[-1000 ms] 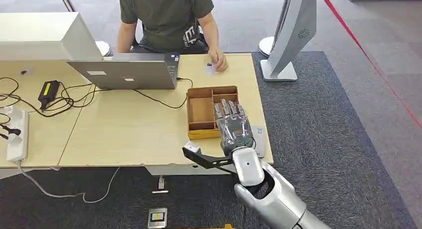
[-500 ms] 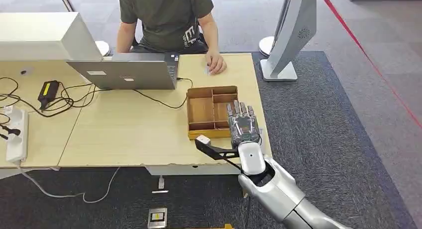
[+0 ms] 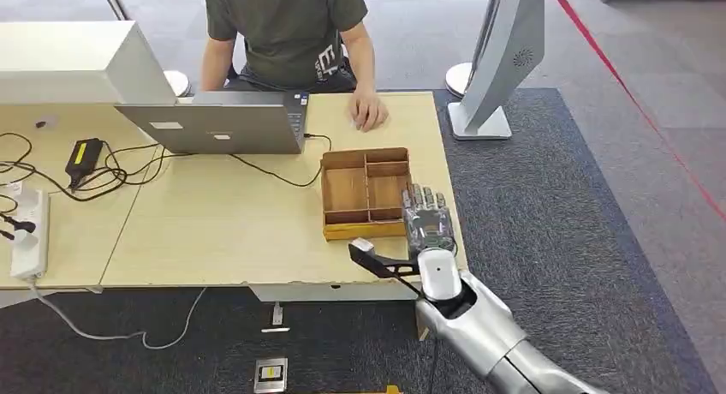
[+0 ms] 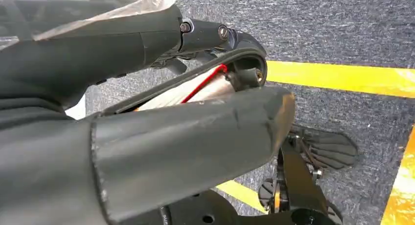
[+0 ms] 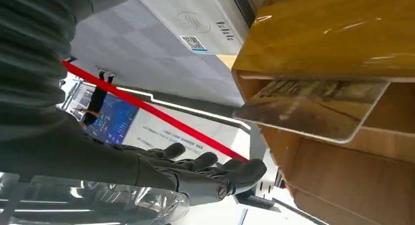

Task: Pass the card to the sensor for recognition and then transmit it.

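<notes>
Desk (image 3: pixel 223 223) of pale wood on dark carpet (image 3: pixel 582 240), person sitting across it. Everything is placed from the right hand (image 3: pixel 427 220).

Far out on its thumb side are a power strip (image 3: pixel 27 231) and loose cables. Closer on that side is a grey laptop (image 3: pixel 218 124). Ahead of the fingertips, well apart, the person's hand (image 3: pixel 368 111) rests flat on the desk.

Just beside the thumb side is a wooden tray (image 3: pixel 338 231) with compartments. The right hand hovers back-up at the tray's outer rim, fingers (image 5: pixel 210 166) stretched out and spread, nothing in it.

The card (image 5: pixel 313 110) sits inside a tray compartment; which one can't be told. It is tilted, one long edge raised against a wall, with its long axis running along that wall. From the hand it lies toward the thumb side and below the fingers, near but apart. Its broad face slants up and out of the tray, so a long edge looks like the likely pinch point.

The sensor (image 5: pixel 195 24) is a white reader with a wave mark and a QR code, just outside the tray wall on the hand's own side.

Beyond the little-finger side, well ahead, a white stand (image 3: pixel 501 60) is on the carpet.

The right hand is clearly the nearer one. The left hand (image 4: pixel 147 88) hangs low over the floor, and its grasp can't be told.
</notes>
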Action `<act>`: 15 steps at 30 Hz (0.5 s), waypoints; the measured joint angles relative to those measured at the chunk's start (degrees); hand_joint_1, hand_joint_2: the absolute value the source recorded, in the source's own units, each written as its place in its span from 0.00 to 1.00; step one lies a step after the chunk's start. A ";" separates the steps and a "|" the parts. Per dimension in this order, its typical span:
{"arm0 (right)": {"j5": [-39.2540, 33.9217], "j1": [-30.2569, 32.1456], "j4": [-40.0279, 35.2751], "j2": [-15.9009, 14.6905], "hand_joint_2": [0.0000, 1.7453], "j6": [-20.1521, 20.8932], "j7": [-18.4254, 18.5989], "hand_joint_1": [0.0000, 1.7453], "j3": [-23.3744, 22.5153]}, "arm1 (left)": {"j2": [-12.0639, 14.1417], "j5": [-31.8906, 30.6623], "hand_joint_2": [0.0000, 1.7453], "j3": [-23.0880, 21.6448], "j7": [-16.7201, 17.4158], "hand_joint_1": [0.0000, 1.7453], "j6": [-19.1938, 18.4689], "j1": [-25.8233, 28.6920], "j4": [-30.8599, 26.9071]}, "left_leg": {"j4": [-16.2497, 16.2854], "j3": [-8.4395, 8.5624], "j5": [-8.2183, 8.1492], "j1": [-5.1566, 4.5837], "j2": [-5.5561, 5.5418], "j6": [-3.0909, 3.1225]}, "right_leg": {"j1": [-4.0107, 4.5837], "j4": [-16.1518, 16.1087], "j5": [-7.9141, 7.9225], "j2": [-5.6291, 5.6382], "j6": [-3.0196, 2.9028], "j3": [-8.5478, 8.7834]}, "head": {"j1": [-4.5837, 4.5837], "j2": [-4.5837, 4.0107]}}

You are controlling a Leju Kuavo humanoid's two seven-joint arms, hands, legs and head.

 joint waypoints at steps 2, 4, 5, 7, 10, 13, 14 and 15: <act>-0.02 0.00 0.44 0.04 1.00 -0.18 -0.18 0.00 0.00 | 0.00 0.00 0.00 -0.02 0.00 0.00 0.00 0.00 0.00 | 0.00 -0.01 0.00 0.00 -0.01 0.00 | 0.00 0.00 0.00 0.00 0.00 0.00 | 0.00 0.00; -0.09 -0.08 1.21 0.26 1.00 -0.88 -0.94 0.00 -0.05 | 0.02 0.00 0.00 0.00 0.00 0.00 0.02 0.01 0.00 | 0.00 -0.01 0.00 0.00 0.00 0.00 | 0.00 0.00 0.00 0.00 0.00 0.00 | 0.00 0.00; -0.13 -0.15 1.86 0.50 1.00 -1.36 -1.36 0.00 -0.05 | 0.02 0.00 0.00 -0.02 -0.02 0.00 0.02 -0.01 0.00 | 0.00 -0.01 0.00 0.00 0.00 0.00 | 0.00 0.00 0.00 0.00 0.00 0.00 | 0.00 0.00; 0.00 -0.23 2.84 0.96 1.00 -2.36 -2.05 0.00 -0.05 | 0.02 0.00 0.00 -0.02 -0.13 0.00 0.02 -0.02 0.00 | 0.00 -0.01 0.00 0.00 0.00 0.00 | 0.00 0.00 0.00 0.00 0.00 0.00 | 0.00 0.02; 0.61 -0.73 4.62 1.88 1.00 -4.13 -3.11 0.00 -0.02 | 0.02 0.00 0.00 0.00 -0.20 0.00 0.02 -0.03 0.00 | 0.00 -0.01 0.00 0.01 0.00 0.00 | 0.01 0.00 0.00 0.00 0.00 0.00 | 0.00 0.02; 1.11 -1.11 5.86 2.80 1.00 -4.48 -3.58 0.00 0.04 | 0.02 0.02 0.00 -0.02 -0.20 0.00 0.04 -0.04 0.00 | 0.00 -0.01 0.00 0.01 0.00 0.00 | 0.01 0.01 0.00 0.00 0.00 0.00 | 0.00 0.00; 1.29 -1.20 6.14 3.04 1.00 -4.50 -3.71 0.00 0.06 | 0.02 0.11 0.00 -0.02 -0.20 0.00 0.04 -0.05 0.00 | 0.00 -0.01 0.00 0.01 0.00 0.00 | 0.01 0.01 0.00 0.00 0.00 0.00 | -0.02 0.00; 1.40 -1.25 6.32 3.26 1.00 -4.52 -3.74 0.00 0.09 | 0.02 0.18 0.00 -0.02 -0.20 0.00 0.04 -0.05 0.00 | 0.00 -0.01 0.00 0.01 -0.01 0.00 | 0.01 0.01 0.00 0.00 0.00 0.00 | 0.00 0.02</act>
